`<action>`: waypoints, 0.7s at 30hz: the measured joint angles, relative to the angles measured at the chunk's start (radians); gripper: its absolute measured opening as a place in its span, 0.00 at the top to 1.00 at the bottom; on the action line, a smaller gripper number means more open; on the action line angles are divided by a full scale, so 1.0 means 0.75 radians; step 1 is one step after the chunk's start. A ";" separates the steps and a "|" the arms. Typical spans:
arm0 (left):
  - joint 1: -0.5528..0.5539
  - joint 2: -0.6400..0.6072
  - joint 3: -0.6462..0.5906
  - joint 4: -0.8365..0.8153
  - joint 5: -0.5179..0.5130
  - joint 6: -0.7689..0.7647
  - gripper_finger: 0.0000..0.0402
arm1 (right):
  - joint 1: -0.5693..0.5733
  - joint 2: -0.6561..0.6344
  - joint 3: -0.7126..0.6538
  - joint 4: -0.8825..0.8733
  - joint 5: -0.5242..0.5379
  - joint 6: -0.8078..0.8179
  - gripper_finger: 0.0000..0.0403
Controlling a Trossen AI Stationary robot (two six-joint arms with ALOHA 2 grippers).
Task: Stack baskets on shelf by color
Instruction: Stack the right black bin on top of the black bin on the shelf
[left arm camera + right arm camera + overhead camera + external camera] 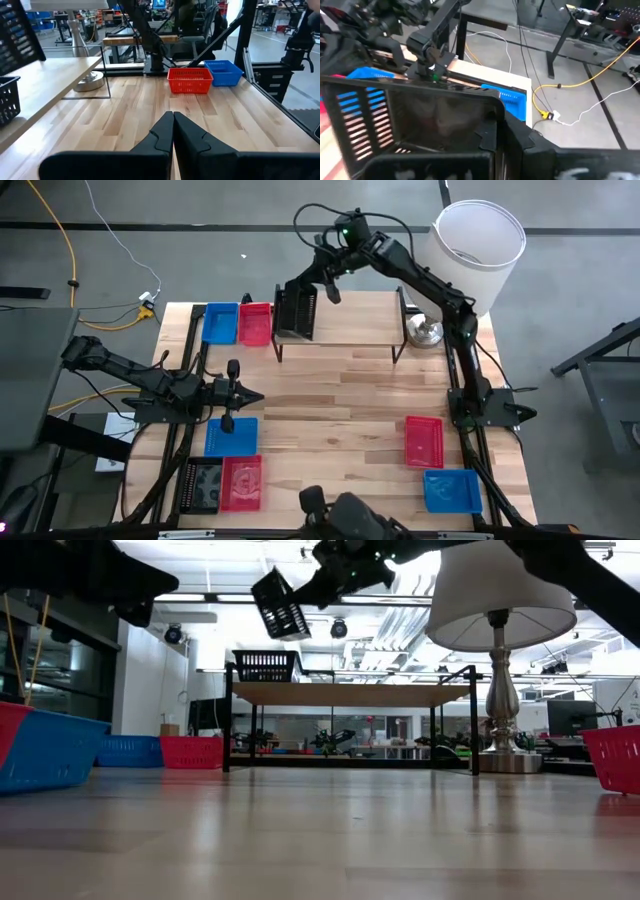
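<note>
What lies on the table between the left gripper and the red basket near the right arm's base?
In the high view, only bare wooden tabletop lies between the shut left gripper and the red basket.

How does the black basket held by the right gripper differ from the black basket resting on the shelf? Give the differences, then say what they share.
1. The held black basket hangs in the air above the shelf, gripped by the right gripper; the shelf basket rests on the plank's left end.
2. The held one is tilted; the shelf basket sits upright and level.
3. The held one is gripped; nothing touches the other.

Both are black and slotted.
</note>
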 joint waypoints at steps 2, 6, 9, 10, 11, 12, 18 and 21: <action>0.000 0.000 0.000 0.000 -0.001 0.000 1.00 | -0.007 0.019 -0.001 0.026 0.001 0.000 1.00; 0.000 0.000 0.000 -0.001 0.001 0.000 1.00 | -0.023 0.022 -0.001 0.088 -0.005 0.024 1.00; 0.000 0.000 0.000 -0.001 0.001 0.000 1.00 | -0.035 0.022 -0.001 0.067 -0.005 0.035 1.00; 0.000 0.000 0.000 -0.001 0.000 0.000 1.00 | -0.037 0.022 -0.001 0.064 -0.007 0.045 1.00; 0.000 0.000 0.000 0.000 0.000 0.000 1.00 | -0.040 0.022 -0.001 0.062 -0.011 0.057 1.00; 0.000 0.000 0.000 0.003 0.000 0.000 1.00 | -0.042 0.022 -0.001 0.058 -0.020 0.065 1.00; 0.000 -0.001 0.000 0.042 0.000 0.001 1.00 | -0.037 0.032 -0.001 0.018 -0.029 0.062 1.00; 0.000 -0.001 0.000 0.041 0.001 0.000 1.00 | -0.035 0.031 -0.001 0.050 -0.004 0.068 1.00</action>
